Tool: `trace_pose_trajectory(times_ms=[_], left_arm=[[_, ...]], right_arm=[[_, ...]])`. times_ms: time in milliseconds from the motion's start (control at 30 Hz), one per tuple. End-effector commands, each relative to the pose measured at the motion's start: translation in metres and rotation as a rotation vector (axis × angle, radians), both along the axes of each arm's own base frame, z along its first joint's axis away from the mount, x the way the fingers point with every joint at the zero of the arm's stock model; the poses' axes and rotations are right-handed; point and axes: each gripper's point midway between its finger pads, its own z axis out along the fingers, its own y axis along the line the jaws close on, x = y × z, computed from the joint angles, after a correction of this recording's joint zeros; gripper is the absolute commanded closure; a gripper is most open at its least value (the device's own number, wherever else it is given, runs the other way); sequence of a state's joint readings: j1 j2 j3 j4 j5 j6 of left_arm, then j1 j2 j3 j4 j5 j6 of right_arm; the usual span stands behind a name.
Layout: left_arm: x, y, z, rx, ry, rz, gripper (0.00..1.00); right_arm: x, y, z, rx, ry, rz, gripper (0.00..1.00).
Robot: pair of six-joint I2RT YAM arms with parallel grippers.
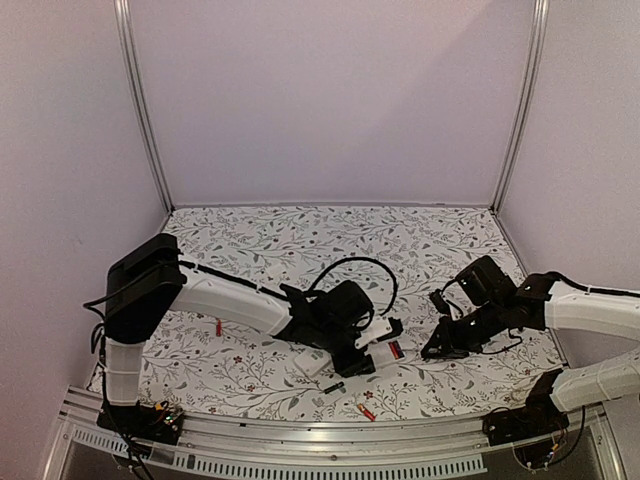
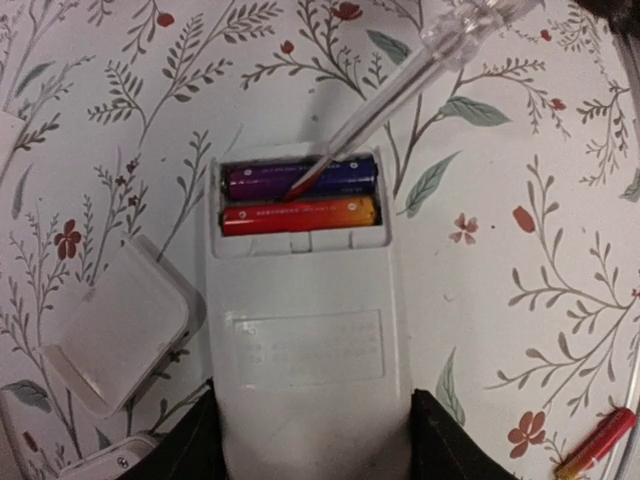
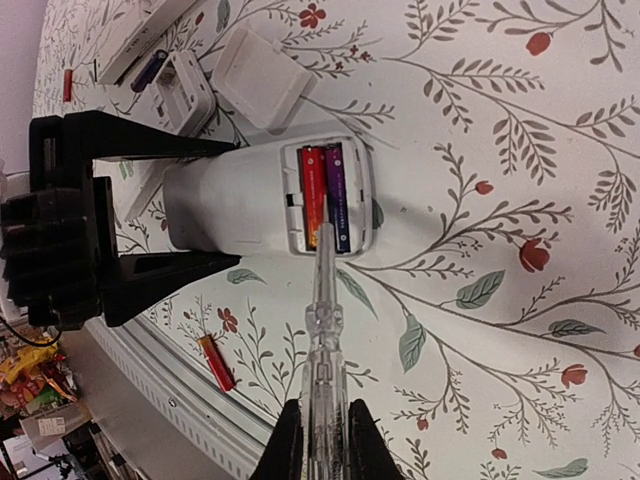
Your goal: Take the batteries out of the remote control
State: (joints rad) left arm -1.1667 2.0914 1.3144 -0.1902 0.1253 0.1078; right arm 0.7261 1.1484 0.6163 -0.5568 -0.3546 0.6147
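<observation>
A white remote control point(image 2: 305, 330) lies back-up on the flowered table with its battery bay uncovered. Two batteries sit side by side in the bay, a purple one point(image 2: 345, 177) and a red-orange one point(image 2: 300, 215). My left gripper point(image 2: 312, 440) is shut on the remote's lower end, one black finger pressed to each side. My right gripper point(image 3: 324, 430) is shut on a clear plastic tool point(image 3: 325, 340). The tool's tip rests at the batteries point(image 3: 313, 195) in the bay, between the two of them.
The removed white battery cover point(image 2: 125, 335) lies left of the remote. A loose red-orange battery point(image 2: 597, 443) lies near the table's front rail point(image 3: 190, 400). Another white remote point(image 3: 185, 90) and a red battery point(image 3: 68, 85) lie farther left. A black-and-green battery point(image 1: 333, 387) lies near the front.
</observation>
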Motion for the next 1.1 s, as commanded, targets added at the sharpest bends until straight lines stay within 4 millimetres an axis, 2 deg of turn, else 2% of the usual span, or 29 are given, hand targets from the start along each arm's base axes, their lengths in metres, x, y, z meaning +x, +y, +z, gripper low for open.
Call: trace_pose_trajectory(times_ms=[0,300,500,733,900,967,1067], left_arm=[[-0.003,0.008,-0.012,0.017,0.003,-0.033,0.59],[0.004,0.016,-0.015,0.025,-0.014,-0.021,0.62],[0.011,0.021,-0.019,0.041,-0.031,-0.002,0.63],[0.023,0.028,-0.025,0.072,-0.055,0.033,0.65],[0.030,0.033,-0.029,0.087,-0.060,0.055,0.66],[0.033,0.033,-0.028,0.084,-0.062,0.060,0.66],[0.031,0.034,-0.025,0.072,-0.061,0.052,0.66]], right_arm=[[-0.006,0.013,-0.018,0.068,0.079,-0.007,1.00],[-0.003,0.022,0.005,0.319,0.136,0.018,1.00],[-0.003,0.035,0.035,0.480,0.120,0.071,1.00],[0.005,0.027,0.060,0.553,0.088,0.035,1.00],[0.008,0.020,0.058,0.519,0.074,-0.006,1.00],[0.014,0.010,0.048,0.423,0.064,-0.064,1.00],[0.022,-0.021,0.024,0.170,0.029,-0.135,1.00]])
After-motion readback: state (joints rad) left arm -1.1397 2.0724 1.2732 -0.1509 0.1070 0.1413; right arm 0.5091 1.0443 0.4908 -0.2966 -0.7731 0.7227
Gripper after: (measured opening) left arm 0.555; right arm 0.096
